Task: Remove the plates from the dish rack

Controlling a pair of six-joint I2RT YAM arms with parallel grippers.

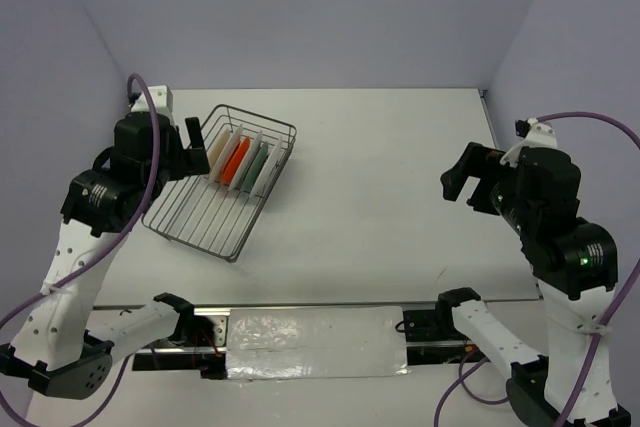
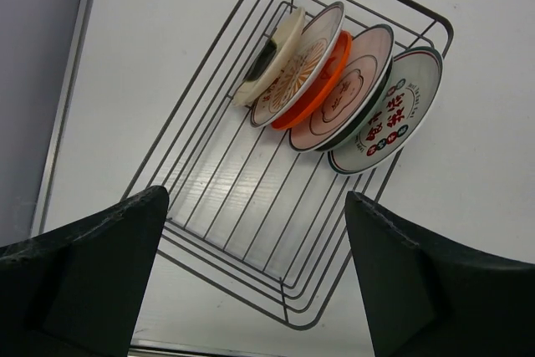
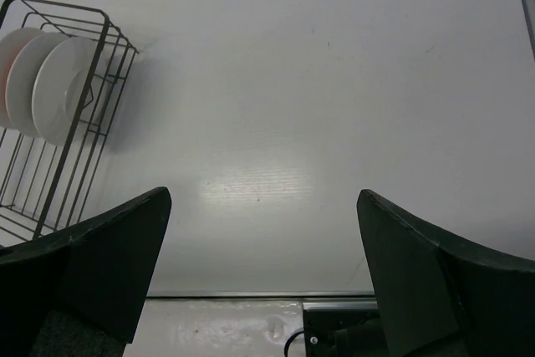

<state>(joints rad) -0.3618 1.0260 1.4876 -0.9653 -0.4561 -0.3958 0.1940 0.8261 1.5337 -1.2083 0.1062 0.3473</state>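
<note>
Near the left edge of the surface point(image 1: 400, 177), toward its far left corner: dish rack point(image 1: 200, 217), angled, holding six plates point(image 1: 243, 159) on edge in a row at its far end. By the rack's left side: left pincer point(image 2: 255, 202), released, fingers spread wide, grasping nothing. Close to the right edge: right pincer point(image 3: 263, 198), likewise released, well apart from the rack.

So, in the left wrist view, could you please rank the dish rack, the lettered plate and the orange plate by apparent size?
1. dish rack, by far
2. lettered plate
3. orange plate, but only a sliver of it shows, so those two plates may really match
</note>
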